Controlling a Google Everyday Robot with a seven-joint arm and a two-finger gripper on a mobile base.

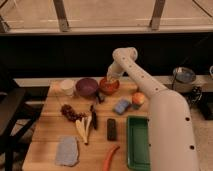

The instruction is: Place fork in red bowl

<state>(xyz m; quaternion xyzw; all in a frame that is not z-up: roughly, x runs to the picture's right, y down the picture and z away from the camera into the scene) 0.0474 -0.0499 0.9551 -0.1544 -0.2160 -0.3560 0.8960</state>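
The wooden table (50, 125) is carrying the red bowl (108, 86), the gripper (112, 78) hanging directly over that bowl, the purple bowl (86, 87) sitting just left of it, and the green tray (137, 143) lying well below-right.

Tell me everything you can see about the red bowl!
The red bowl is small, round and orange-red, with a shiny rim that looks glazed. It sits upright near the back edge of the wooden table, right beside the purple bowl on its left. The robot's end effector hangs just over its rim, so part of the inside is hidden. I cannot tell whether the fork lies in it.
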